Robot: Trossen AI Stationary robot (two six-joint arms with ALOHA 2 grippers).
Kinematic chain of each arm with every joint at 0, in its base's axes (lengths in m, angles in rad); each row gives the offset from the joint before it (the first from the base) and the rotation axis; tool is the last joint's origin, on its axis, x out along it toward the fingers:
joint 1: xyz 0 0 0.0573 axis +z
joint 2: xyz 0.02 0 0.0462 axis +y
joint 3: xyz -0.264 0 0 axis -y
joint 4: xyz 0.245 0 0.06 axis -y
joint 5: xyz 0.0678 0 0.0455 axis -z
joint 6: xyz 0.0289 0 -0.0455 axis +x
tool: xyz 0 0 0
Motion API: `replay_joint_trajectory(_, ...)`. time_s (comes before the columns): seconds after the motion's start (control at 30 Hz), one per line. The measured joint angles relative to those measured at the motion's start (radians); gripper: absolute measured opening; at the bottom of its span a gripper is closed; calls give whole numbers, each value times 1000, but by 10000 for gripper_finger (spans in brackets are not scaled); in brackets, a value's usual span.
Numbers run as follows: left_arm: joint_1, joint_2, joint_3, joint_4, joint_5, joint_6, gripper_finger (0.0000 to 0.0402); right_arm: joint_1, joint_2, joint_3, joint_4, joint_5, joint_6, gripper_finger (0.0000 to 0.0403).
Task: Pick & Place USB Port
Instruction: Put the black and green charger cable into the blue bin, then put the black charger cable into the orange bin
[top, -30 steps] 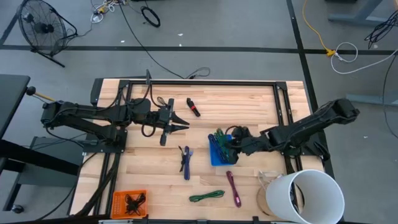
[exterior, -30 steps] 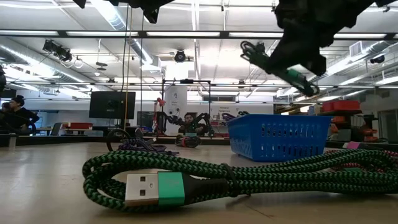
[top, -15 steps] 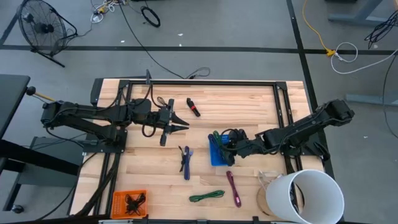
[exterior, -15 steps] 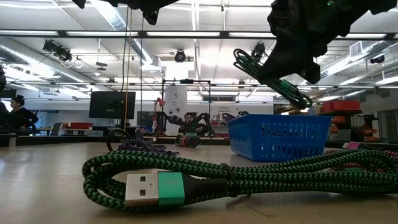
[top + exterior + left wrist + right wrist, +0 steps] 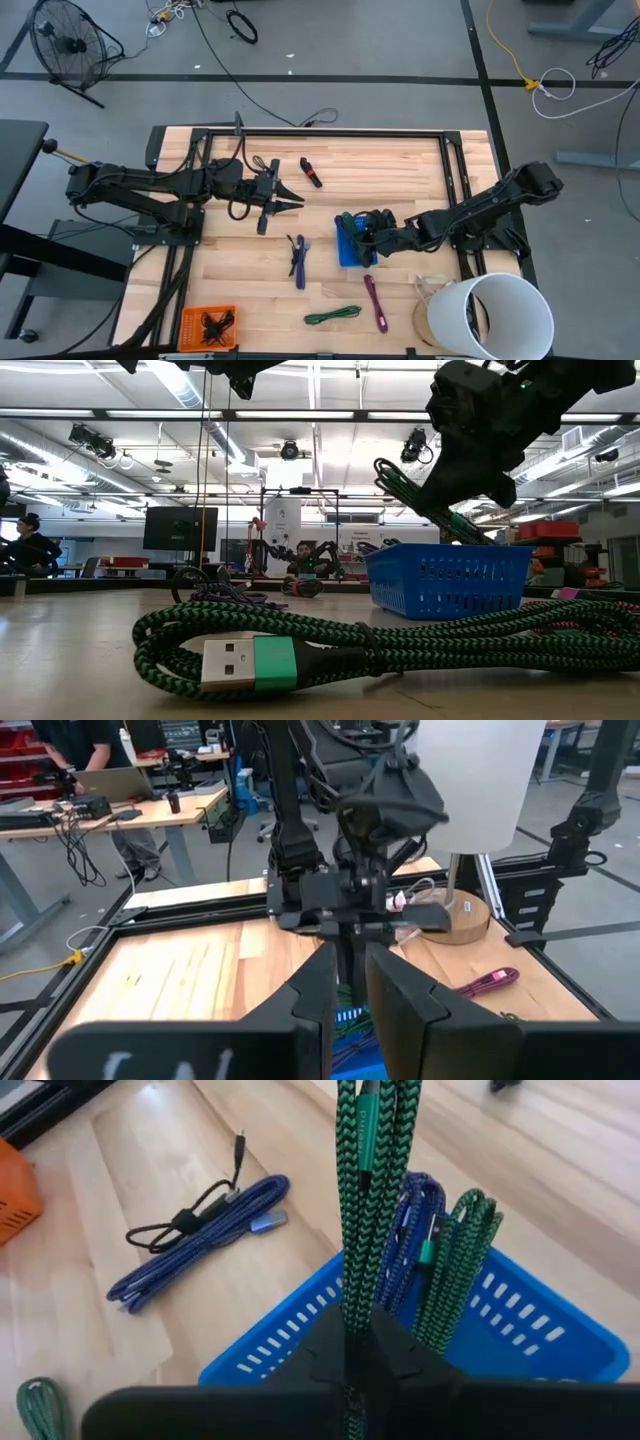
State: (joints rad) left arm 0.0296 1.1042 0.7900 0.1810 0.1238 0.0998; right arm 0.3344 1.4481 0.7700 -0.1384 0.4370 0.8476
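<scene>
Wooden table (image 5: 400, 170) | right tool (image 5: 368, 236) clamps green cable (image 5: 368, 1190) over blue basket (image 5: 346, 250), apparently

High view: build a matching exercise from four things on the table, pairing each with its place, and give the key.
Things:
1. green cable
2. blue basket
3. orange bin
4. white lamp

Places:
A. front right corner of the table
B. held in the right gripper above the basket
C. front left corner of the table
D. mid-table, under the right gripper

Pairs: 1-B, 2-D, 3-C, 4-A
</scene>
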Motion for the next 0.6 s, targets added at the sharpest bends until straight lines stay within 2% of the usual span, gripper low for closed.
replay_joint_trajectory(0.27, 0, 0, 0, -2, 0, 0, 62, -11, 39, 0, 36, -6, 8, 15)
replay_joint_trajectory(0.6, 0, 0, 0, -5, 0, 0, 62, -11, 39, 0, 35, 0, 8, 110)
